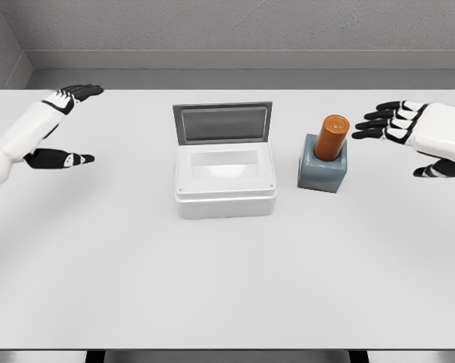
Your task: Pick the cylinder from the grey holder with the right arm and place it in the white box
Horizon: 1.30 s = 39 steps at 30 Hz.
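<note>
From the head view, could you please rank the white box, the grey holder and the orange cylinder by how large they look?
1. White box, with its lid up, clearly the largest.
2. Grey holder.
3. Orange cylinder, though part of it sits hidden inside the holder, so its full size is unsure.

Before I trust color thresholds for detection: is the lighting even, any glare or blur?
Head view: soft, even light, faint shadows beside the white box and grey holder; mild sheen on the orange cylinder; everything sharp, no blur or visible distortion.
</note>
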Motion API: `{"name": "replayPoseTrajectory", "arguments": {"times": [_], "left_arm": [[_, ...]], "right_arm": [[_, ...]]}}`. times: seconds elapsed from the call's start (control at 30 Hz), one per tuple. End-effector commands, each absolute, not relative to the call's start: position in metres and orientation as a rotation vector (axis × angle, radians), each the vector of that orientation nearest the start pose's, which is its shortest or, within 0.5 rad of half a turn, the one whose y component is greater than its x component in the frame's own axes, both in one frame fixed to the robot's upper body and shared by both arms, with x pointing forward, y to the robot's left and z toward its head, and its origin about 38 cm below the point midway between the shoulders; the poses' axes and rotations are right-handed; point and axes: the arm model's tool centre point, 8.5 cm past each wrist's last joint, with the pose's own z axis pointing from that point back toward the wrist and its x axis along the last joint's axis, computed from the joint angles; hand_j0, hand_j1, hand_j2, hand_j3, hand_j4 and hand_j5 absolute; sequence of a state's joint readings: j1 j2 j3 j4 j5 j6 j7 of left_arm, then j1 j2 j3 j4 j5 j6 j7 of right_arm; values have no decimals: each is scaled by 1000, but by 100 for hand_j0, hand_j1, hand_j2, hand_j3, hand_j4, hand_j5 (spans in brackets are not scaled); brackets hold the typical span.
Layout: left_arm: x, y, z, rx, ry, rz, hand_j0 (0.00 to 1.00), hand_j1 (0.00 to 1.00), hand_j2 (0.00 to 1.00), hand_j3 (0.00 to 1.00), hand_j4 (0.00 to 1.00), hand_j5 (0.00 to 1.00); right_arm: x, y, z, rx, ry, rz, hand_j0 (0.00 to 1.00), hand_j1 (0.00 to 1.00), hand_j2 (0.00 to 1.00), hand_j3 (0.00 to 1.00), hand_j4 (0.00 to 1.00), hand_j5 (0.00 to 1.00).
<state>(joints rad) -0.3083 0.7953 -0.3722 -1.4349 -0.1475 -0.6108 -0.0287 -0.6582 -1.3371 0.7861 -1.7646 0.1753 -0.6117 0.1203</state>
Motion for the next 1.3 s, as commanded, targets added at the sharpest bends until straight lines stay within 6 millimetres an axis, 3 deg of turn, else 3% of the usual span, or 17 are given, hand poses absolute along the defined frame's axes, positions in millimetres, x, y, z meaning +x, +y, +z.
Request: {"name": "replayPoseTrajectory", "arguments": {"times": [0.0,0.23,0.27,0.3,0.37,0.47,0.57,0.63,0.73,0.9,1.13,1.27], "left_arm": [[402,351,188,285,-1855,-1306,100,100,100,100,100,100],[404,355,185,287,-1832,-1309,100,100,100,100,100,100],[404,356,185,287,-1834,-1305,100,100,100,100,100,100],[405,356,186,287,-1835,-1305,100,100,100,100,100,100],[405,356,188,265,-1846,-1281,100,100,100,100,100,100],[404,354,186,173,-1812,-1300,100,100,100,100,100,100],[403,352,182,129,-1769,-1351,100,100,100,100,100,100],[402,344,180,10,-1751,-1360,100,100,100,100,100,100],[403,337,178,-61,-1725,-1361,100,100,100,100,100,100],[418,340,176,-120,-1728,-1242,100,100,100,100,100,100],[463,340,168,-120,-1682,-1070,100,100,100,100,100,100],[484,343,174,-127,-1688,-971,100,100,100,100,100,100]], "right_arm": [[354,-357,301,661,2212,-2799,100,100,100,100,100,100],[357,-358,308,685,2217,-2786,100,100,100,100,100,100],[358,-356,317,701,2166,-2795,100,100,100,100,100,100],[360,-357,317,676,2011,-2926,100,100,100,100,100,100],[368,-343,323,524,1802,-3093,100,100,100,100,100,100],[389,-315,352,486,1975,-2925,99,99,99,99,99,99],[398,-305,367,516,1998,-2863,99,99,99,99,99,99],[406,-298,369,515,2021,-2833,99,99,99,99,99,99],[422,-290,357,508,2042,-2840,99,99,99,99,99,99],[449,-282,320,544,1940,-2949,98,98,98,98,98,98],[458,-276,295,524,1858,-3024,94,94,94,94,94,94],[463,-282,286,561,1816,-3068,94,94,94,94,94,94]]}}
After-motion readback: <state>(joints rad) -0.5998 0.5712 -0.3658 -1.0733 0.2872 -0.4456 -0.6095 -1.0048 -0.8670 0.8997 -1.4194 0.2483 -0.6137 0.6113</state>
